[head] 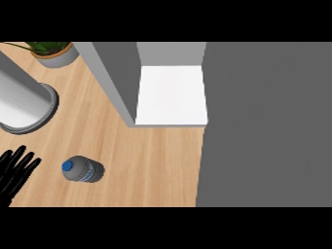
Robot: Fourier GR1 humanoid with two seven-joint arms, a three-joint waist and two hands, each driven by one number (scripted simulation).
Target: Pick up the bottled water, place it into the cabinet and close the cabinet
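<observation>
Fingers (21, 158) of the left hand (7, 177) are straight and spread apart, pointing toward the table's far side; they hold nothing. That hand sits at the table's near left corner, with only the black palm and fingers showing. Right hand does not appear in the head view.

Bottled water (81, 169) stands just beside the left hand, toward the middle of the table, apart from the fingertips with a strip of bare wood between. Seen from above: blue cap, clear ribbed body, upright on the light wood table (147, 165).

Farther back on the left, a large grey-white cylinder (10, 97) on a round base leans out of view past the table's left edge. Near the far left corner, a potted plant (53, 52) in a grey pot, green leaves partly cut off.

Cabinet (170, 92) stands at the far side, right of centre, open, with a white inner floor and a grey side wall. A broad grey panel (272, 126), flat and plain, covers the table's right side from far edge to near edge; cannot tell whether it is the cabinet's door.
</observation>
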